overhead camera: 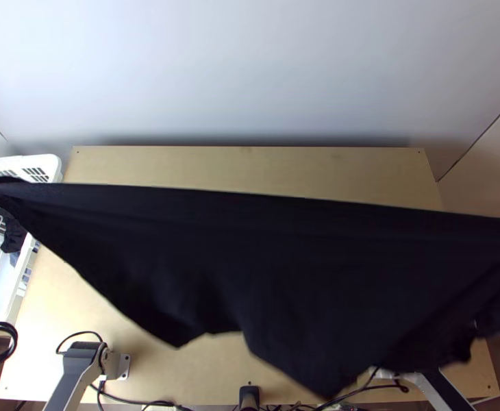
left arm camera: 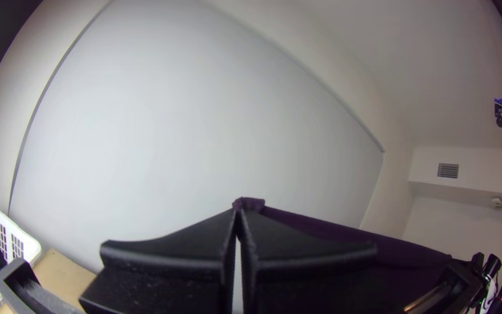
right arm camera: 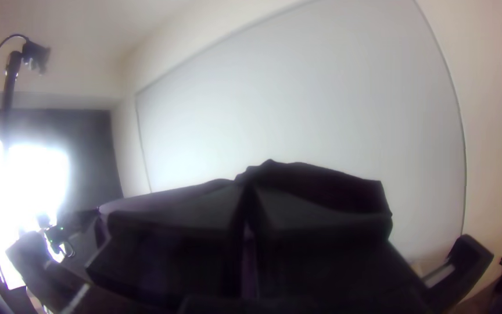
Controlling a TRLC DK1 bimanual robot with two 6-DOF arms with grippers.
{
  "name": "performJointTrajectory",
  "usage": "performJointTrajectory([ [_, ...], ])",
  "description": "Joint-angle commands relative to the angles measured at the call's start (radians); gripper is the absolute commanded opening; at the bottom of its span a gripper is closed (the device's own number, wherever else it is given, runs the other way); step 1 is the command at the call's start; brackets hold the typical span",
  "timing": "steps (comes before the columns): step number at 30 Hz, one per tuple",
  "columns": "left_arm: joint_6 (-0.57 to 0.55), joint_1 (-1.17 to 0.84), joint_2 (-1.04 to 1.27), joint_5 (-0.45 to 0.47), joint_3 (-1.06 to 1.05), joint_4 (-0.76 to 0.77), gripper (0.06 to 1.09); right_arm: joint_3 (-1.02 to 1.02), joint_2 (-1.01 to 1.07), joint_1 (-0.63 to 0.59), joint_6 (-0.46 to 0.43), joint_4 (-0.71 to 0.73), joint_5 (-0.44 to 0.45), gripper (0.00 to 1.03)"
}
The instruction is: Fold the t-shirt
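- Black t-shirt [overhead camera: 250, 240] hangs stretched over the bench [overhead camera: 250, 168], likely so it gets flat before folding.
- Left gripper [left arm camera: 238, 210] has its jaws closed tight on one end.
- Right gripper [right arm camera: 247, 185] pinches the other end, jaws closed too.

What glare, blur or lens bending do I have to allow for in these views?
Top view: the dark t-shirt's lower edge looks blurred. Right wrist view: strong glare from the bright window-like patch. Left wrist view: the wall panel's edges look bowed, corners dark.
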Motion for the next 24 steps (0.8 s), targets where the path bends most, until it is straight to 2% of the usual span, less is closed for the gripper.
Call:
performJointTrajectory([
  [1,0.011,0.01,-0.059,0.025,-0.077,-0.011,0.1,-0.119,-0.006,0.027,-0.003,-0.005,0.0,0.03],
  [5,0.002,0.008,-0.038,0.064,-0.127,0.012,0.1,-0.286,0.004,0.033,0.034,0.087,-0.004,0.03],
  [8,0.002,0.007,-0.009,0.113,-0.175,0.021,0.1,-0.422,0.018,0.047,0.066,0.148,-0.04,0.03],
  [12,0.004,0.001,0.002,0.144,-0.294,0.106,0.09,-0.603,0.032,0.076,0.074,0.22,-0.046,0.03],
  [18,0.03,-0.019,0.03,0.142,-0.58,0.351,0.1,-0.941,0.037,0.078,0.063,0.473,-0.043,0.03],
  [24,0.128,-0.028,0.212,0.111,-0.739,0.606,0.1,-1.168,0.19,0.072,-0.021,0.765,-0.014,0.03],
])
